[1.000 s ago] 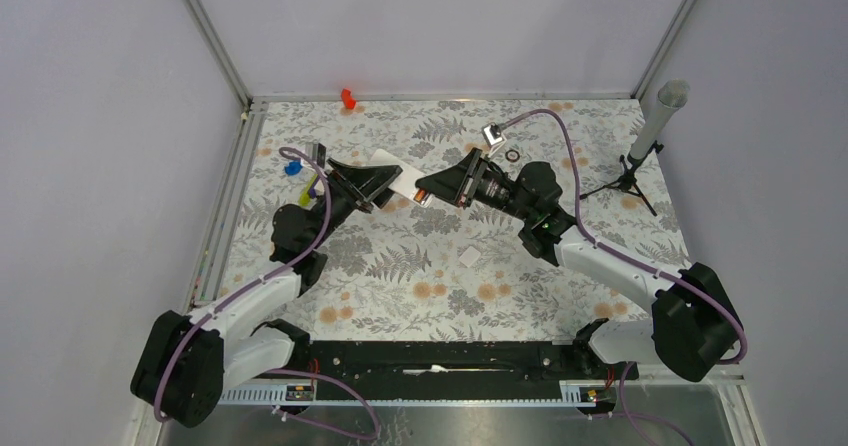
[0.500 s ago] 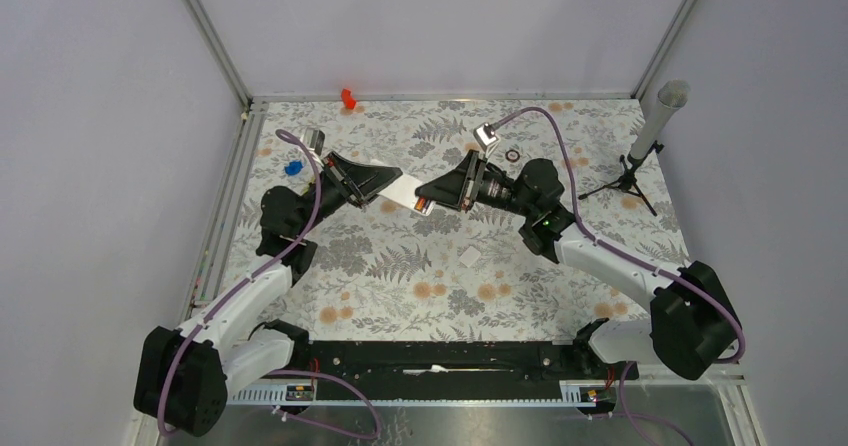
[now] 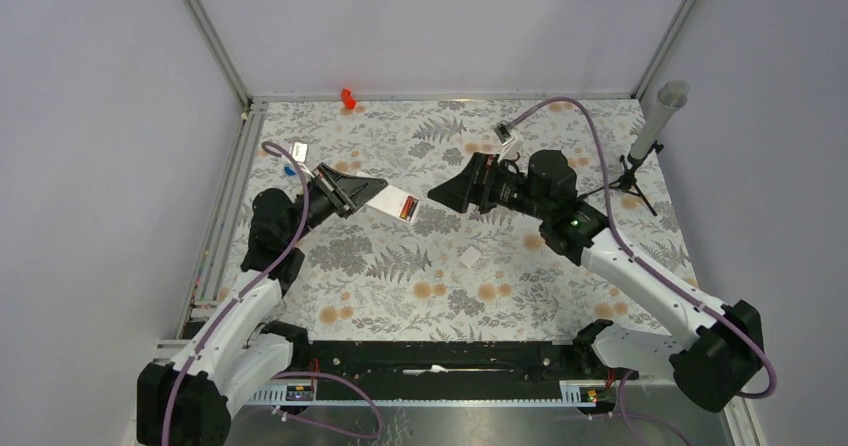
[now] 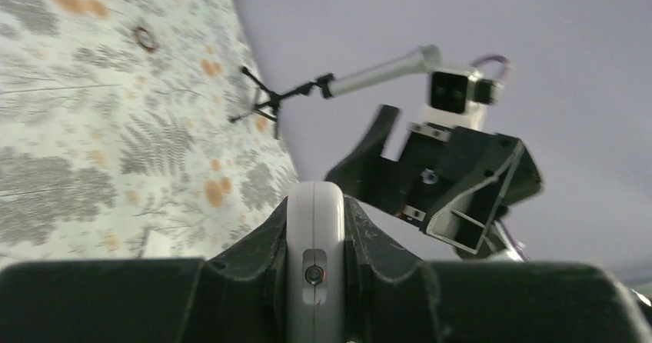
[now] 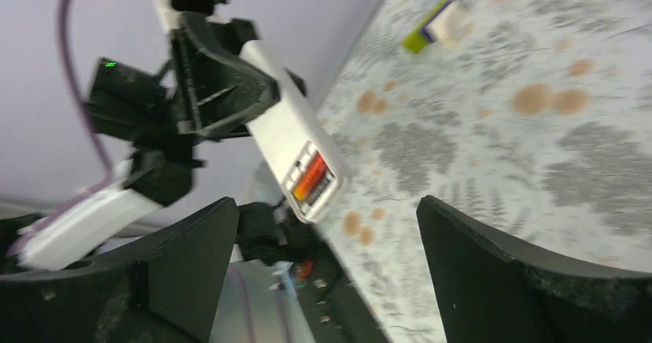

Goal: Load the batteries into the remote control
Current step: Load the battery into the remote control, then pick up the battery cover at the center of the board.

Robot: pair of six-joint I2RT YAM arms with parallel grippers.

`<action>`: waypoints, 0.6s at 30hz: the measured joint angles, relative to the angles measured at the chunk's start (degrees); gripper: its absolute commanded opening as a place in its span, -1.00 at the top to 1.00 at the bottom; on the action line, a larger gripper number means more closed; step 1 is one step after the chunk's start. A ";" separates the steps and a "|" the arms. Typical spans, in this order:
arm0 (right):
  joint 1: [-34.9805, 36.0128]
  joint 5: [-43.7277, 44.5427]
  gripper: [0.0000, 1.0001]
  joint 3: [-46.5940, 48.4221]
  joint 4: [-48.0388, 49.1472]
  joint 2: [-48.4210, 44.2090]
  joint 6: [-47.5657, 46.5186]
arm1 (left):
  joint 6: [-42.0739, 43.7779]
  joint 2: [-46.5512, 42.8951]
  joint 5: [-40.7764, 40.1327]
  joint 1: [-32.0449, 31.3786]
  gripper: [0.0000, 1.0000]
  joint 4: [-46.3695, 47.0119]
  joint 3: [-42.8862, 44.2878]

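My left gripper (image 3: 373, 196) is shut on the remote control (image 3: 392, 203), a slim white bar held above the table and pointing toward the right arm. The batteries (image 3: 408, 207) show red and black in the open compartment at its free end. The left wrist view shows the remote control (image 4: 315, 235) end-on, pinched between both fingers. My right gripper (image 3: 441, 194) stands open and empty a short way right of the remote's tip. In the right wrist view the remote control (image 5: 288, 139) and the batteries (image 5: 310, 180) sit above the gap of the right gripper (image 5: 327, 274).
A small white flat piece (image 3: 470, 256) lies on the fern-patterned mat between the arms. A red plastic piece (image 3: 347, 97) sits at the back edge, and a blue bit (image 3: 288, 169) at the left. A grey tube on a small tripod (image 3: 648, 136) stands at the right. A dark ring (image 4: 144, 38) lies farther back.
The right gripper opened, let go at the remote's end and drew back to the right. The left gripper closed on the remote and shifted it slightly left. A battery now sits in the compartment.
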 measured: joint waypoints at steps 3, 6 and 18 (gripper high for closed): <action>-0.07 6.19 -0.83 1.05 -8.20 -2.84 -9.88 | 4.35 -3.72 -3.67 1.62 1.00 -8.33 -0.04; -0.09 12.04 -0.72 0.66 -15.06 -2.80 -20.46 | 7.69 -6.75 -7.23 3.37 1.00 -15.87 -0.04; 3.06 24.15 -0.75 -1.88 -32.24 15.23 -40.44 | 10.12 -6.86 -9.29 6.10 1.00 -23.65 -0.09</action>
